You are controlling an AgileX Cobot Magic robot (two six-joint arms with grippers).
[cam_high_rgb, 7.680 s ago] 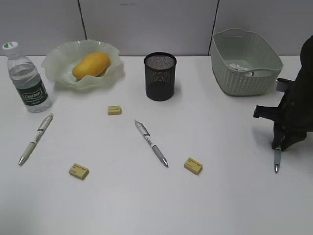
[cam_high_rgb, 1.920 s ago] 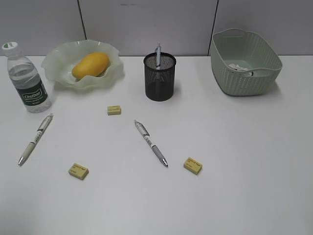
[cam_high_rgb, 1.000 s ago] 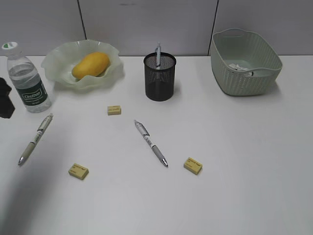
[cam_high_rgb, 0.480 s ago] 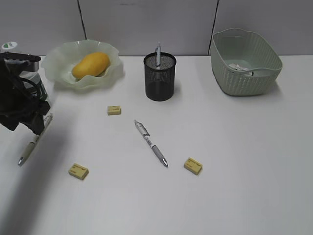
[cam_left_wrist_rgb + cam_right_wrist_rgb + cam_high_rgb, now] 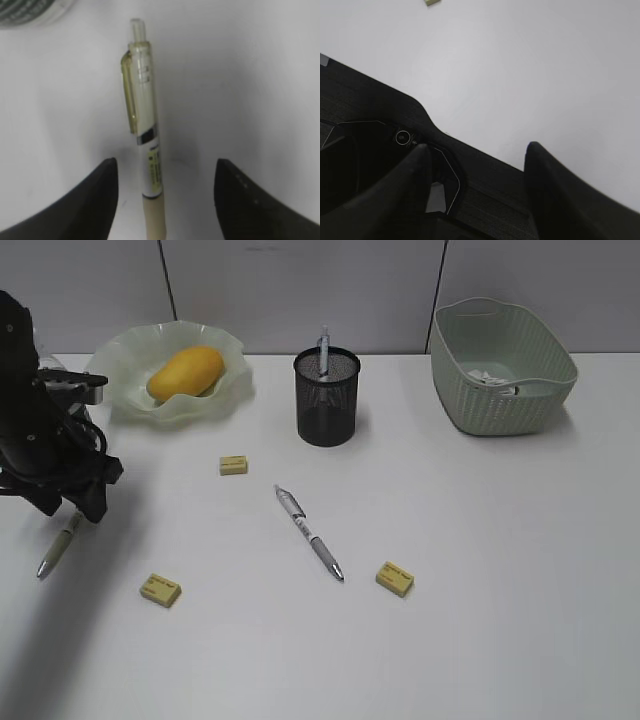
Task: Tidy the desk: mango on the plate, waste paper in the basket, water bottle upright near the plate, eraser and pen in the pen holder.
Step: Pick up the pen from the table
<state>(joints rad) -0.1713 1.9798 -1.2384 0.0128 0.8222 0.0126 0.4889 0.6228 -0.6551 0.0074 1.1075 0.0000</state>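
Note:
My left gripper (image 5: pixel 68 508) is open and low over the left pen (image 5: pixel 56 546). In the left wrist view the pen (image 5: pixel 145 130) lies on the desk between the two jaws (image 5: pixel 165 197), not touched. The mango (image 5: pixel 186 372) lies on the plate (image 5: pixel 120 355). The water bottle is almost hidden behind my left arm; its label edge shows in the left wrist view (image 5: pixel 30 10). The pen holder (image 5: pixel 327 400) holds one pen (image 5: pixel 323 344). A second loose pen (image 5: pixel 309 532) lies mid-desk. Three erasers (image 5: pixel 234 465) (image 5: pixel 161 589) (image 5: pixel 395 578) lie loose. The waste paper (image 5: pixel 490 377) is in the basket (image 5: pixel 500 400). My right gripper (image 5: pixel 477 170) is open, empty and off the exterior view.
The right wrist view shows a dark machine base (image 5: pixel 380 150) under the jaws and the white desk (image 5: pixel 520 65) beyond, with an eraser corner (image 5: pixel 432 2) at the top edge. A grey partition wall (image 5: pixel 300 290) runs behind the desk.
My left arm has come in from the left edge and dropped over the left pen, now covering the water bottle. A pen went into the pen holder earlier and the right arm withdrew.

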